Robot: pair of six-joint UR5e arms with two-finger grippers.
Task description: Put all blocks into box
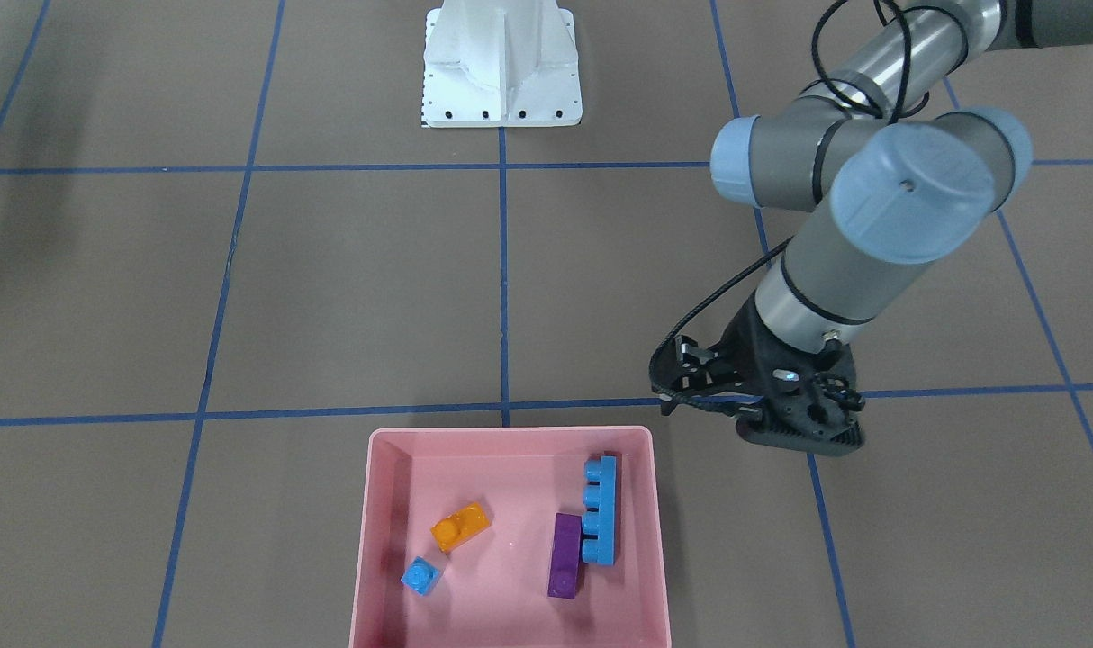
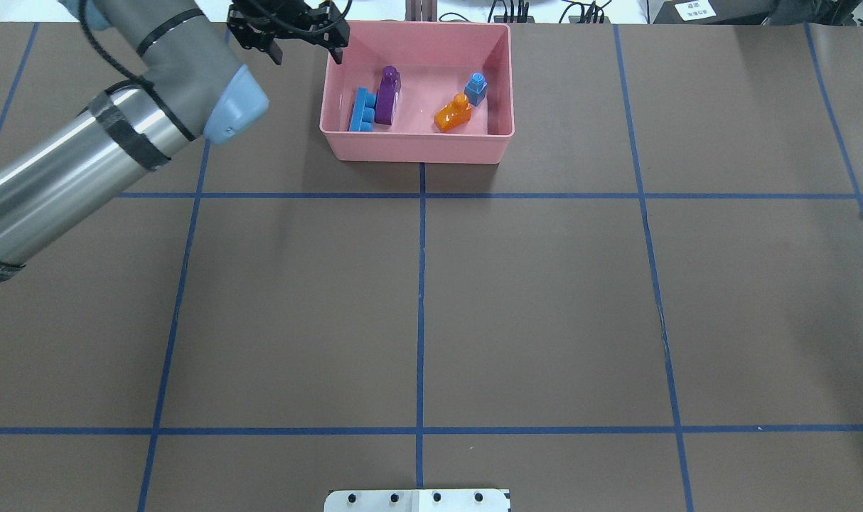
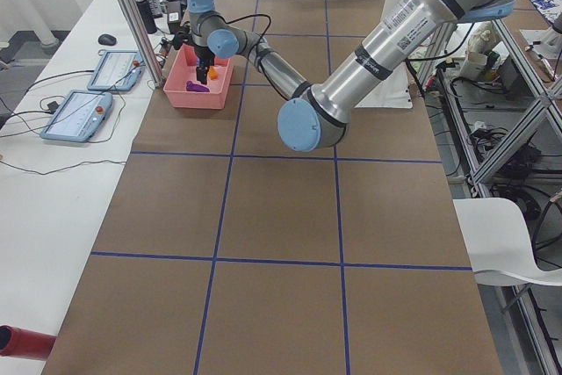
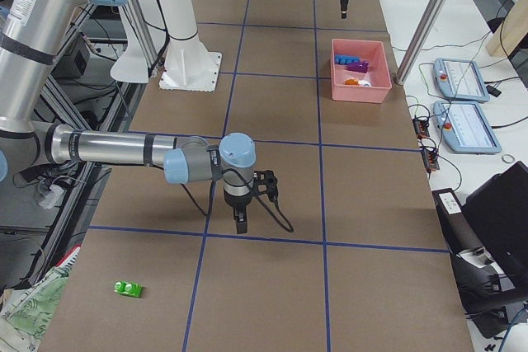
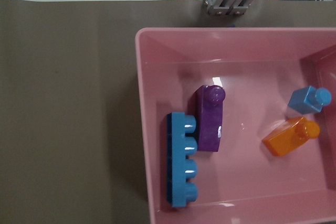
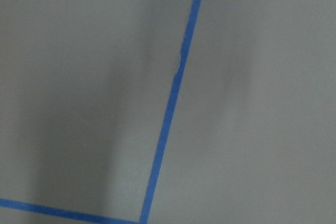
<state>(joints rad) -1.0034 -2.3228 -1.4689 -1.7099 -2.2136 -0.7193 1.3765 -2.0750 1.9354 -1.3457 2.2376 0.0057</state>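
Four blocks lay in the pink box. The left gripper hung beside it, fingers spread wide. I couldn't tell about the right gripper.

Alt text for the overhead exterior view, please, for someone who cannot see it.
At the far edge of the table, a pink box holds four blocks: a long blue brick, a purple brick, an orange brick and a small blue cube. The left arm's pincer hangs open beside the box's left wall, holding nothing.

The left gripper hung open and empty at the far left. The right gripper pointed straight down, jaws unreadable.
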